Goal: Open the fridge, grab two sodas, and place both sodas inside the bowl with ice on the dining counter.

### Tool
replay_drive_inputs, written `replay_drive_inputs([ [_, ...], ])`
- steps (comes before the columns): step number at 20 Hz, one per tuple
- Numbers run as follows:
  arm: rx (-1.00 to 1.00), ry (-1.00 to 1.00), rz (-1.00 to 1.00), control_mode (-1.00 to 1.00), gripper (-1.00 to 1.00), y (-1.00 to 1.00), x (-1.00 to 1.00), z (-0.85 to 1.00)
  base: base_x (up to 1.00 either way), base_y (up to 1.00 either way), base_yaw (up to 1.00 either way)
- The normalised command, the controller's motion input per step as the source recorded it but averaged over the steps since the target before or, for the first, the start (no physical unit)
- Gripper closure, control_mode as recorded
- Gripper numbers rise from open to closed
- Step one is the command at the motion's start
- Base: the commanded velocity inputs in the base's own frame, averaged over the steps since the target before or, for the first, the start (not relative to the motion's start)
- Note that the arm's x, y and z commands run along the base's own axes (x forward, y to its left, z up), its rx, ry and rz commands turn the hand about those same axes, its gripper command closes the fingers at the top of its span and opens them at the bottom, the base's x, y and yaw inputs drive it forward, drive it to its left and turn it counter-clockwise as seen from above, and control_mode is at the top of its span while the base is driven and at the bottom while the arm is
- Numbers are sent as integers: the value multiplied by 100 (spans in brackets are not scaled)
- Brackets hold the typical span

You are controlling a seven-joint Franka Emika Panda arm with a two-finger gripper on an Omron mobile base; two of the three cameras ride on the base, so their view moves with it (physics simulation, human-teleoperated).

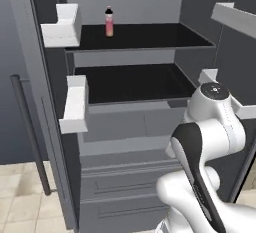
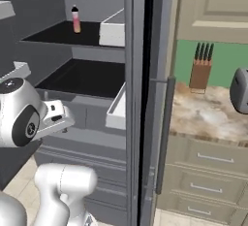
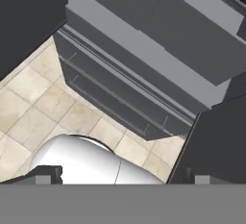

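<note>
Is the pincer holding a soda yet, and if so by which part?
Nothing is held. The pincer stands open, looking down at the fridge's lower drawers and the floor. The pink bottle stands untouched on the upper shelf.

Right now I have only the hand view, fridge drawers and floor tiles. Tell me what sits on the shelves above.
Observer: A slim pink bottle stands upright on the upper shelf, left of its middle.
Operator: Report the doors.
Observer: The fridge is open; the left door is swung wide, with white bins on its inner side.
Operator: Say what is right of the fridge.
Observer: A knife block stands on a marbled counter.
</note>
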Motion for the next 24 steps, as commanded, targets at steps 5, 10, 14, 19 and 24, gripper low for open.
replay_drive_inputs([
  [5, 0, 0, 0, 100, -100, 0, 0, 0, 41, 33, -26],
  [10, 0, 0, 0, 100, -100, 0, 0, 0, 36, 47, -29],
  [14, 0, 0, 0, 100, -100, 0, 0, 0, 49, 47, -26],
  [19, 0, 0, 0, 100, -100, 0, 0, 0, 79, 7, -5],
  [24, 3, -1, 1, -100, -100, 1, 14, 0, 67, 0, 1],
])
